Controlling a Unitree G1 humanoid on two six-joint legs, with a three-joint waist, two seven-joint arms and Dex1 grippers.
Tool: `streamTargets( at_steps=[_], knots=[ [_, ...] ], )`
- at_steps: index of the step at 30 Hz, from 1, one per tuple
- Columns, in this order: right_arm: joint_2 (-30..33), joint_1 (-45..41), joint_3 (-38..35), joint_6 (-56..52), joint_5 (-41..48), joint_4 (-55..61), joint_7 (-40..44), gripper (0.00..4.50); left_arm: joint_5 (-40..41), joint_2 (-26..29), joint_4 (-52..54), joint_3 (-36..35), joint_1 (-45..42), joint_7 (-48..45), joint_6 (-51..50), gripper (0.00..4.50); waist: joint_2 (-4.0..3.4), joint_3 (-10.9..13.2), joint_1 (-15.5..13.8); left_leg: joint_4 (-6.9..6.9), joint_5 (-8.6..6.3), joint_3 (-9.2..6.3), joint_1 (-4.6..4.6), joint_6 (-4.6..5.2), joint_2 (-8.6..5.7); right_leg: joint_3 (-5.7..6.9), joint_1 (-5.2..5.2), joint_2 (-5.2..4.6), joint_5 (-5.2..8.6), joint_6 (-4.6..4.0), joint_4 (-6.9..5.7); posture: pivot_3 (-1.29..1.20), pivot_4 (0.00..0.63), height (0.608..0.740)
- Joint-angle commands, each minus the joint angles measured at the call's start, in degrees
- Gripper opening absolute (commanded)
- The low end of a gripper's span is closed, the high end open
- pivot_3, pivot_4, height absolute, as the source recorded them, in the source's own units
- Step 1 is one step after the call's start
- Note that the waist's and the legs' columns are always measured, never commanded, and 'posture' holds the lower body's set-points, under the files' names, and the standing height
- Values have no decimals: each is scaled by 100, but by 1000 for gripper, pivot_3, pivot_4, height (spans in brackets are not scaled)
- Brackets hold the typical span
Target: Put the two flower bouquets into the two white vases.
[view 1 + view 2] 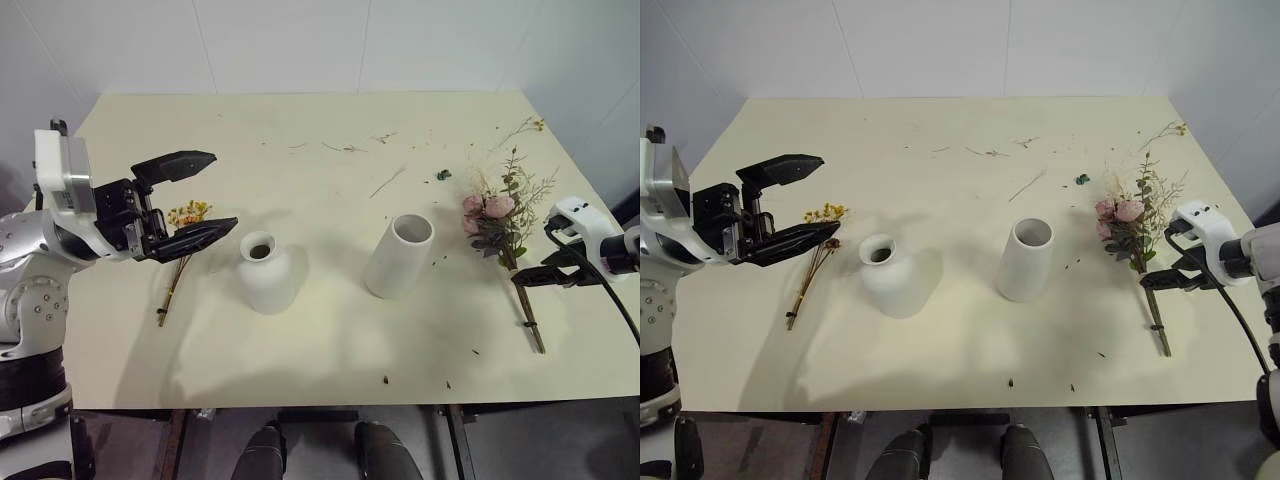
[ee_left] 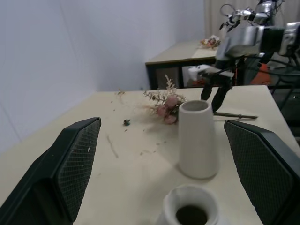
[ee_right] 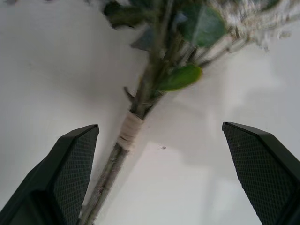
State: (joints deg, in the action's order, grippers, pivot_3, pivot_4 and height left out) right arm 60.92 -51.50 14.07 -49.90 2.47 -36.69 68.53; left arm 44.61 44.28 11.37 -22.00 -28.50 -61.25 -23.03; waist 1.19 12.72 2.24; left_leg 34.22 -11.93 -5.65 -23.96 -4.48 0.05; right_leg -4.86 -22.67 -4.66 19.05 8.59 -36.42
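Two bouquets lie flat on the table [image 1: 330, 350]. Left gripper [image 1: 195, 195], jaws spread, hovers above the yellow-orange bunch [image 1: 182, 250], left of the short vase [image 1: 268, 270] and tall vase [image 1: 400, 255]. Right wrist view reveals the pink-rose bouquet's [image 1: 500, 225] taped stem between the right gripper's [image 1: 540, 277] parted fingers.

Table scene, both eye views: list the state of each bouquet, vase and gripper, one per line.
small yellow-orange bouquet: lying flat on the table, not held.
large pink rose bouquet: lying flat, not held.
short rounded vase: upright, empty.
tall cylinder vase: upright, empty.
left gripper: open, above the small bouquet.
right gripper: open, straddling the large bouquet's stem.
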Motion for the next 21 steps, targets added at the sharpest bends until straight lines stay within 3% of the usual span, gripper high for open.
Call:
streamTargets(
  at_steps=[1,8,13,19,21],
  knots=[
    [-122,-239,19,-4,-159,-351,2,4074,240,86,389,-276,93,246,-104,4500,0,0,1,3,0,-1,0,0,0,0,0,1,0,0,-4,0,150,740],
    [-349,-593,-14,188,-320,-893,-96,1931,308,172,385,-327,115,357,-132,4500,0,0,46,21,0,1,0,0,-2,-4,1,1,-2,3,-14,0,150,740],
    [-308,-683,-165,433,-356,-1072,-234,148,290,96,293,-247,26,387,-70,4500,0,0,72,24,0,1,-1,0,-3,-5,3,1,-3,5,-14,0,150,740],
    [-313,-748,-1480,1042,236,-841,-1147,36,171,-141,-29,-14,-167,373,100,4500,0,0,78,25,0,2,-2,1,-4,-6,3,1,-4,6,-17,0,150,740],
    [-498,-637,-2279,1610,703,-357,-1516,36,107,-173,-235,90,-348,327,168,4500,0,0,78,26,0,1,-1,1,-4,-6,4,2,-4,6,-19,0,150,740]
  ],
)
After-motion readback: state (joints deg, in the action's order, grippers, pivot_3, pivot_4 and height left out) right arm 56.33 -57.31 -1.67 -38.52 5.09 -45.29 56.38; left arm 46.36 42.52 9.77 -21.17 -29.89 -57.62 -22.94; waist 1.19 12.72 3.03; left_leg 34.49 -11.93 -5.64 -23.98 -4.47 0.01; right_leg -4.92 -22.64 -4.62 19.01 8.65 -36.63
